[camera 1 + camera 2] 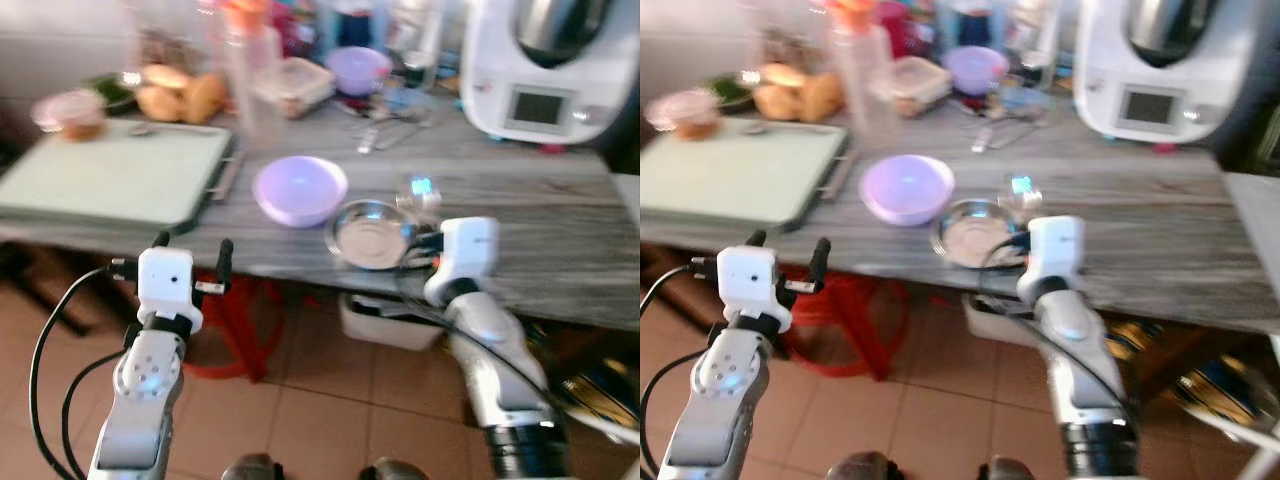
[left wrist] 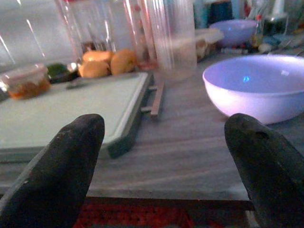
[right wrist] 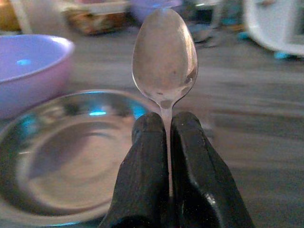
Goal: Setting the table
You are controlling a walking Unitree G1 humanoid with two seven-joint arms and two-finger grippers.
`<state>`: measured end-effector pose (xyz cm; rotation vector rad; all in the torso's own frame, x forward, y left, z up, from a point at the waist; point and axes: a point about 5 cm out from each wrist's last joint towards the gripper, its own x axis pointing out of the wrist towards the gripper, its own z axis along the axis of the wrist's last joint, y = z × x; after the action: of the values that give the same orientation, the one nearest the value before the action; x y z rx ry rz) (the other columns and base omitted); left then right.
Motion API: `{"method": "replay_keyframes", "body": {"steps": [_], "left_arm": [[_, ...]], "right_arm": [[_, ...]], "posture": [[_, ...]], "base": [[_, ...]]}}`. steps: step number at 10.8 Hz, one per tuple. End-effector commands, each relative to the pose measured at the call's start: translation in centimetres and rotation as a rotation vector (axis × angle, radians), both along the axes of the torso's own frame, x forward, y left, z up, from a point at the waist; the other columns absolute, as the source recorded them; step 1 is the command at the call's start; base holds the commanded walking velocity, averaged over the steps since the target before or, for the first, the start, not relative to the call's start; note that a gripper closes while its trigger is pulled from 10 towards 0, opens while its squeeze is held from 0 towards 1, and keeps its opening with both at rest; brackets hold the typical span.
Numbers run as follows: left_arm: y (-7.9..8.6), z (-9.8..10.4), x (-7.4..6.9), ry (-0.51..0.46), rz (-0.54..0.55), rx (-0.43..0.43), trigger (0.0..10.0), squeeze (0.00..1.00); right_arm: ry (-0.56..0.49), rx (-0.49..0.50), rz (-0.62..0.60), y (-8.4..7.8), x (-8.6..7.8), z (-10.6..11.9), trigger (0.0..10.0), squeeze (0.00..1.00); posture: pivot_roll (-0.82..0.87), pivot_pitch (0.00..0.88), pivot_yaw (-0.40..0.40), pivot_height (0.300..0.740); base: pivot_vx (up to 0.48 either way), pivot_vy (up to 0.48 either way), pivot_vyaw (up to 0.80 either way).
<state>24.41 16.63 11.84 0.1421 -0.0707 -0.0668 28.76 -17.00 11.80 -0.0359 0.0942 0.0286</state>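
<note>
My right gripper (image 3: 166, 128) is shut on the handle of a metal spoon (image 3: 164, 54), its bowl pointing forward just over the rim of a shallow steel dish (image 1: 372, 233) near the counter's front edge. A lilac bowl (image 1: 299, 189) sits just left of the dish. My left gripper (image 1: 192, 256) is open, with nothing between its fingers (image 2: 71, 161), at the counter's front edge, in front of the lilac bowl (image 2: 259, 85) and the pale cutting board (image 1: 115, 170).
The grey wood-grain counter (image 1: 540, 230) carries a white kitchen machine (image 1: 545, 65) at the back right, a tall clear bottle (image 1: 250, 70), food containers, mangoes and loose cutlery (image 1: 380, 125). A red stool (image 1: 235, 320) stands under the counter on the tiled floor.
</note>
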Motion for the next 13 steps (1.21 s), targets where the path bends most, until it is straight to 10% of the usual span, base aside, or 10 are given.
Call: {"method": "replay_keyframes", "body": {"steps": [1,6,13], "left_arm": [[0.1,0.5,-0.1,-0.008,-0.003,0.013,10.0,0.00],[0.2,0.3,0.1,0.038,-0.035,0.041,10.0,0.00],[0.7,0.7,-1.1,0.093,-0.092,0.081,10.0,0.00]], "right_arm": [[-0.016,-0.014,-0.099,-2.1,0.3,0.7,10.0,0.00],[0.090,0.002,-0.235,-6.6,0.9,0.6,10.0,0.00],[0.212,0.070,-0.145,-6.7,2.4,-0.2,10.0,0.00]], "posture": [[0.04,0.000,0.046,0.740],[0.04,0.000,0.079,0.740],[0.09,0.080,0.121,0.740]], "base": [[0.000,0.000,0.00],[0.000,0.000,0.00],[0.000,0.000,0.00]]}}
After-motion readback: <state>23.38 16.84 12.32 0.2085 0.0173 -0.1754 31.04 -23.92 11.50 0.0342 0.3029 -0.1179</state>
